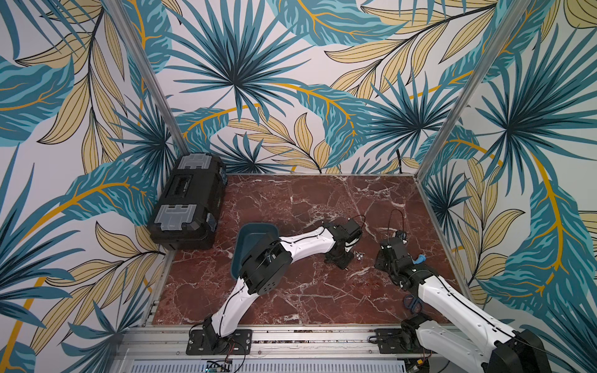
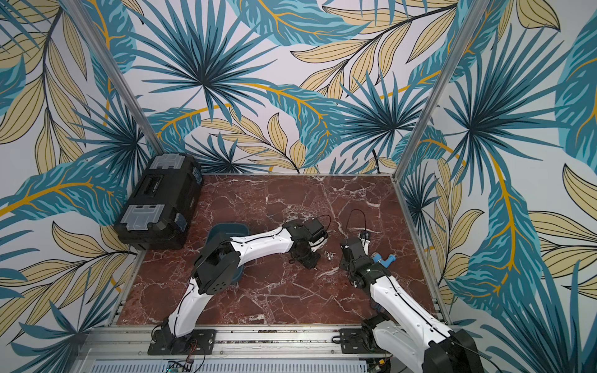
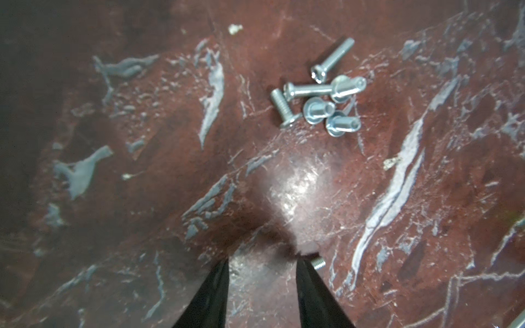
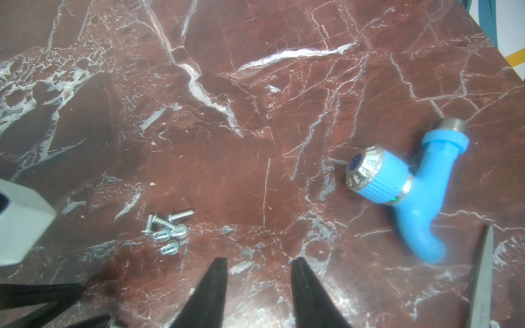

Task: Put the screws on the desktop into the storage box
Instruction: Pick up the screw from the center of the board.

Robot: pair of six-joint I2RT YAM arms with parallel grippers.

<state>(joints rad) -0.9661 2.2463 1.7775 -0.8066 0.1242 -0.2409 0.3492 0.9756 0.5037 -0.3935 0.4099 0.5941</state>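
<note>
At the picking step, judging by the heap of screws (image 3: pixel 318 93) lying loose on the table (image 1: pixel 290 200), right of its middle, between both arms. Next: settling over one screw at the heap's rim, pinching narrowly, then carrying it across to the storage box (image 1: pixel 255 232) toward the left edge, half hidden under the left arm. Left end effector (image 3: pixel 262 259) bent down close beside the heap, fingers apart, nothing between; a stray screw (image 3: pixel 318 263) just outside one fingertip. Right end effector (image 4: pixel 258 259) likewise low, apart, empty.
</note>
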